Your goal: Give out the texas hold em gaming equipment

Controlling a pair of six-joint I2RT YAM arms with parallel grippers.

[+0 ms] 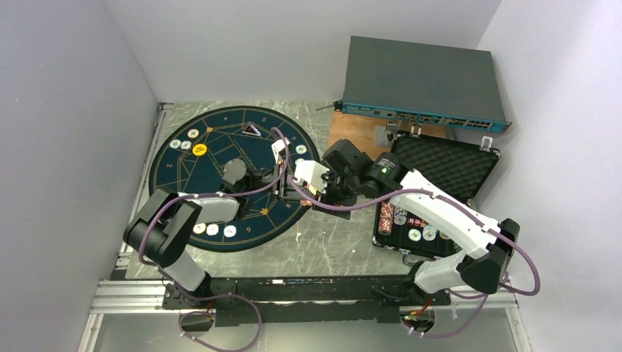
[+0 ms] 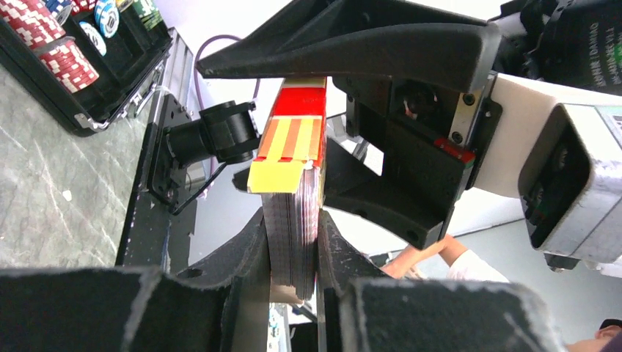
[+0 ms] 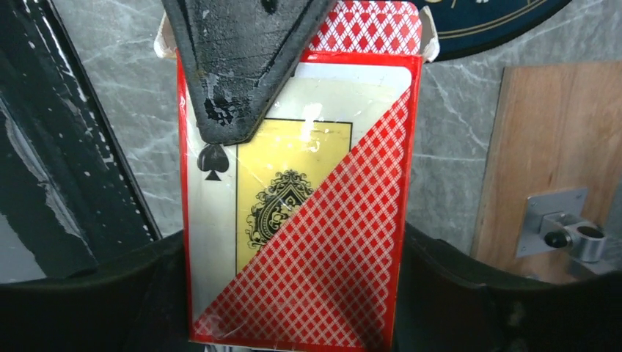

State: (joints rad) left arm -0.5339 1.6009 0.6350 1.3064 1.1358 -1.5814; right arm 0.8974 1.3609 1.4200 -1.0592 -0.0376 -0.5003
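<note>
A stack of red-backed playing cards (image 2: pixel 282 220) is pinched edge-on in my left gripper (image 2: pixel 293 238), which is shut on it. Above, the cards run into a red and yellow card box (image 2: pixel 290 139). In the right wrist view the same box (image 3: pixel 330 220) fills the space between the jaws of my right gripper (image 3: pixel 297 301), which touch both its sides. Cards (image 3: pixel 367 26) stick out of its far end, under a left finger (image 3: pixel 242 73). Both grippers meet above the table by the mat's right edge (image 1: pixel 304 194). Whitish chips (image 1: pixel 213 229) and a yellow disc (image 1: pixel 199 149) lie on the navy mat (image 1: pixel 220 128).
The open black case (image 1: pixel 447 165) stands at the right with chip stacks (image 1: pixel 414 235) in its near half; it also shows as the case (image 2: pixel 110 88) in the left wrist view. A grey device (image 1: pixel 422 81) and a wooden board (image 1: pixel 352 132) sit behind.
</note>
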